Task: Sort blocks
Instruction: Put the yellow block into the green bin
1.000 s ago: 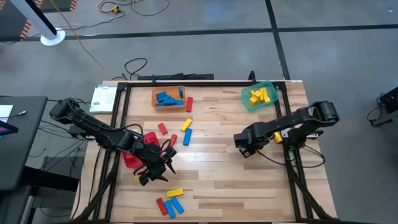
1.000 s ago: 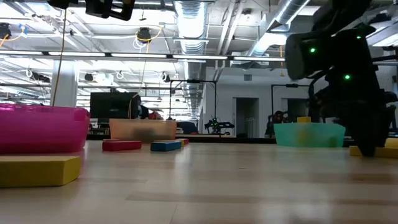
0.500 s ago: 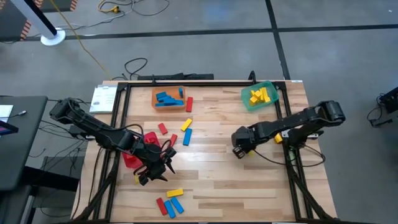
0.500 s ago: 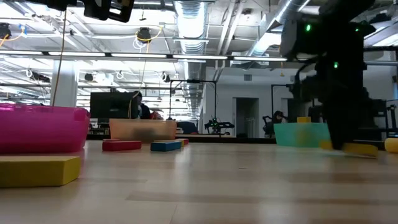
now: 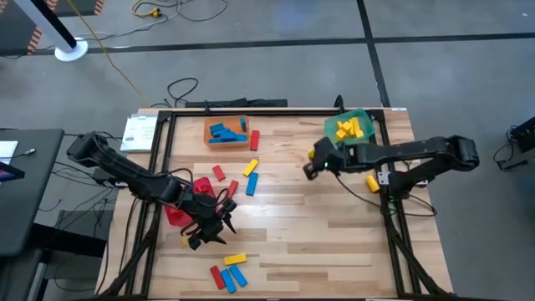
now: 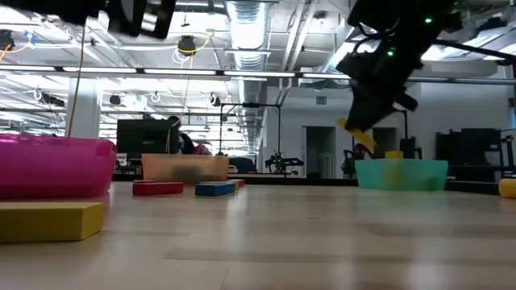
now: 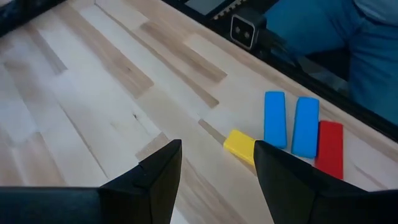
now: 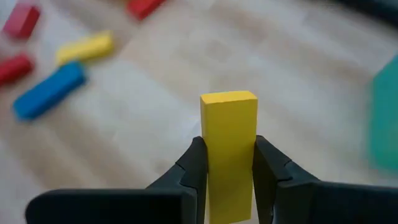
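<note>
My right gripper [image 5: 313,164] is shut on a yellow block [image 8: 229,124] in the air above the table's far right part, next to the green bin [image 5: 361,139]. The block also shows in the low view [image 6: 357,135]. My left gripper [image 5: 209,230] is open and empty, well above the near left part. Ahead of it in the left wrist view, past my left gripper [image 7: 217,148], a yellow block [image 7: 239,145], two blue blocks [image 7: 290,123] and a red block [image 7: 330,148] lie flat on the table. My right gripper pinches the yellow block by its two long sides [image 8: 214,152] between its two fingers. The block lies along the fingers, and its free end [image 8: 229,98] sticks out past the fingertips. In the low view it hangs tilted below the gripper, lifted clear of the table.
An orange bin [image 5: 211,124] with blue blocks stands at the far edge, and the green bin holds yellow blocks. A red bin [image 5: 177,214] sits by my left arm. Loose red, yellow and blue blocks [image 5: 250,174] lie mid-table. Another yellow block [image 5: 373,182] lies at the right edge.
My right gripper was down at the table on the right, at a yellow block. It has risen with that block and gone toward the far edge and a little left, toward the green bin. The block is now lifted clear.
</note>
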{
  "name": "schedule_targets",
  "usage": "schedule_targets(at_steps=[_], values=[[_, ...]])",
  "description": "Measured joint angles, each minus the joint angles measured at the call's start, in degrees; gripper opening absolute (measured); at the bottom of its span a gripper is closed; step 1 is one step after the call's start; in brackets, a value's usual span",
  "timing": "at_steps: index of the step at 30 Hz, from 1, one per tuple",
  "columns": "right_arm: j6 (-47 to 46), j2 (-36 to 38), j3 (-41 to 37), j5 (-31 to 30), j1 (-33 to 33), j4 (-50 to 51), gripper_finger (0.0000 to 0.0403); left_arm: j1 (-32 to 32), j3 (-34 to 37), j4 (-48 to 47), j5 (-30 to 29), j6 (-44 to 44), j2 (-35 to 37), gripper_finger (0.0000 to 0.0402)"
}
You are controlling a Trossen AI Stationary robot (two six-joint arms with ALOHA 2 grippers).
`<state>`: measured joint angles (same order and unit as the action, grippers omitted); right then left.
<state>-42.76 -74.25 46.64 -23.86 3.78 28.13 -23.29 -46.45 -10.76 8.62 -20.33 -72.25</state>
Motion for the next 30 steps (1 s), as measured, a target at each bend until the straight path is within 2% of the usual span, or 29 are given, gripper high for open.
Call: schedule_targets(at_steps=[2, 7, 16, 20, 30], values=[[2.69, 0.90, 0.87, -1.97, 2.72, 0.01, 0.0088, 0.00, 2.61, 3.30, 0.00, 0.62, -0.02, 0.0196], [8.60, 2.00, 1.93, -2.31, 11.13, 1.63, 0.0088, 0.00, 8.19, 12.00, 0.00, 3.83, -0.02, 0.0196], [15.85, 2.09, 4.89, -2.40, 26.62, 7.49, 0.0088, 0.00, 12.42, 20.91, 0.00, 8.22, -0.02, 0.0196], [17.59, 2.09, 5.76, -2.40, 33.08, 9.17, 0.0088, 0.02, 12.87, 21.36, 0.02, 9.28, -0.02, 0.0196], [20.36, 2.07, 6.55, -1.93, 44.49, 15.29, 0.0088, 0.02, 12.87, 21.79, 0.02, 9.50, -0.02, 0.0196]])
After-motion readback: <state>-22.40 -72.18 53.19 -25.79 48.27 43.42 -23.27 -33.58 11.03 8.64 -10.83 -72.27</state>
